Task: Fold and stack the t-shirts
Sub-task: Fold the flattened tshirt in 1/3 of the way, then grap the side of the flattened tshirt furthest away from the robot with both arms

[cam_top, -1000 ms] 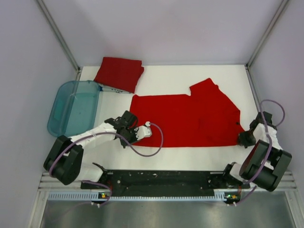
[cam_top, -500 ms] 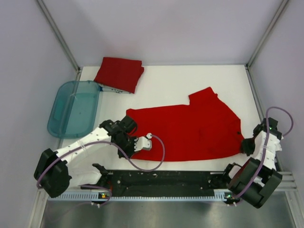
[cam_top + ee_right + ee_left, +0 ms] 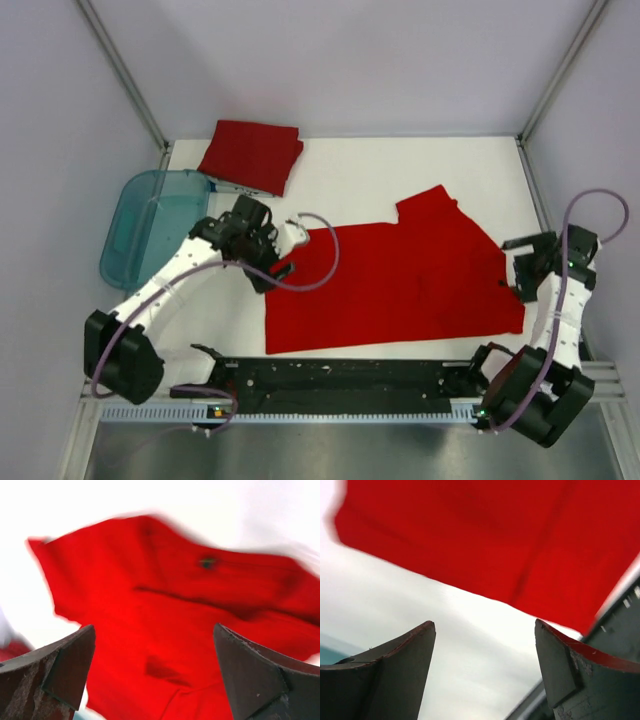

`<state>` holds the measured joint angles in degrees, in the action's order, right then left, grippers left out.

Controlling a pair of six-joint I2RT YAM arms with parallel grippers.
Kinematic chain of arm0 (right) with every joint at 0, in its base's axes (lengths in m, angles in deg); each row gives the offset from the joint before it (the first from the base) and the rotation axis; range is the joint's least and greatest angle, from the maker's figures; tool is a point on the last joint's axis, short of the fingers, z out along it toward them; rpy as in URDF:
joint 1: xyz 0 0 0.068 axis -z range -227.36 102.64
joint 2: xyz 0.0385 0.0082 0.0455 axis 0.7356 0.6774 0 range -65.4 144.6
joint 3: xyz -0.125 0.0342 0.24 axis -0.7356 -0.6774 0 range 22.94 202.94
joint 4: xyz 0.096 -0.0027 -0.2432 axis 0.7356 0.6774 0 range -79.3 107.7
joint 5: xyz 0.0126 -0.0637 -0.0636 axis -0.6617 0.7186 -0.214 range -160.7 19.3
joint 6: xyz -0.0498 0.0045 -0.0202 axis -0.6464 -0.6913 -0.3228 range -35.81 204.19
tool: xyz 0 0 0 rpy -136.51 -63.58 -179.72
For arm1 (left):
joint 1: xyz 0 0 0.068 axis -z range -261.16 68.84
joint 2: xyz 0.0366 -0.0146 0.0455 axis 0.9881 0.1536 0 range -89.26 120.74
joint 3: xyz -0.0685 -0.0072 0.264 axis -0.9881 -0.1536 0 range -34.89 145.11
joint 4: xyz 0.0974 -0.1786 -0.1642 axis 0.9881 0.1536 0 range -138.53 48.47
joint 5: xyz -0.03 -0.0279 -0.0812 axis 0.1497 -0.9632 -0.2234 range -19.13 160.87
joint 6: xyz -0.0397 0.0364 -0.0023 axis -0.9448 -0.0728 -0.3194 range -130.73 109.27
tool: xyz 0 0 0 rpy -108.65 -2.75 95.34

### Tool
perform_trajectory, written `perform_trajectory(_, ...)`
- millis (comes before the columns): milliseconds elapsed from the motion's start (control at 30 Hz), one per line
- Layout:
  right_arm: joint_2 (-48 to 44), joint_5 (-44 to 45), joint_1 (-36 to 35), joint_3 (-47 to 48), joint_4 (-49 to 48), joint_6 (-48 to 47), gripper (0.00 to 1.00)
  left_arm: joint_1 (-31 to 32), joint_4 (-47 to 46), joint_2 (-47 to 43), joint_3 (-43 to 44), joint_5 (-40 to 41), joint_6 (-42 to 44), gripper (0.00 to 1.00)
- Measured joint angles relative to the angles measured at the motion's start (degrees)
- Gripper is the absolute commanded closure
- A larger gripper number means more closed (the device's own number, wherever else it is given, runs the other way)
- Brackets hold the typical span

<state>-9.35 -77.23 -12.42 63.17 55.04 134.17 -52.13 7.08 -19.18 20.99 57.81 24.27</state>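
One red t-shirt (image 3: pixel 400 285) lies spread flat on the white table, its near edge close to the arm bases. A second red t-shirt (image 3: pixel 251 155) sits folded at the back left. My left gripper (image 3: pixel 277 262) hovers at the spread shirt's left edge. It stands open, with only white table between its fingers (image 3: pixel 484 625) and the red t-shirt (image 3: pixel 485 535) just beyond them. My right gripper (image 3: pixel 517 270) is at the shirt's right edge, open and holding nothing, with the red t-shirt (image 3: pixel 165 610) under its fingers (image 3: pixel 154 627).
A translucent teal plastic tub (image 3: pixel 140 235) stands at the left edge of the table, beside the left arm. Metal frame posts rise at the back corners. The black rail (image 3: pixel 340 378) with the arm bases runs along the near edge.
Both grippers have opened and let go of the spread shirt after dragging its near edge toward the arm bases. The left arm has swung up and back toward the tub; the right has lifted.
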Motion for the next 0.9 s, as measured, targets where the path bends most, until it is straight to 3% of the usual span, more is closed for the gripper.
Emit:
perform_trajectory(100,6.0,-3.8,-7.8,6.4,-7.8,-3.4,0.06,-6.8,-4.3,7.2,8.3,-0.6,-2.4,0.21)
perform_trajectory(200,18.9,-3.9,-17.6,22.4,-10.1,-11.5,0.16,-11.5,-7.7,16.7,15.5,-1.0,-5.2,0.25)
perform_trajectory(367,44.7,-1.4,-28.2,55.6,-9.1,-25.4,0.2,-16.9,-9.5,30.1,23.5,-1.0,-10.2,0.29)
perform_trajectory(533,65.7,5.7,-33.3,75.7,-3.8,-36.5,0.27,-19.9,-10.7,37.5,26.9,-0.4,-13.7,0.29)
perform_trajectory(633,76.3,9.8,-35.6,82.8,-0.7,-41.3,0.31,-20.3,-11.2,39.6,27.2,-0.3,-14.9,0.29)
perform_trajectory(733,82.9,12.1,-37.2,84.0,2.0,-44.7,0.35,-20.3,-12.2,41.9,27.4,-0.4,-15.8,0.3)
perform_trajectory(900,84.8,12.3,-38.5,85.9,3.7,-47.4,0.44,-20.3,-12.4,45.3,28.5,-1.3,-16.4,0.32)
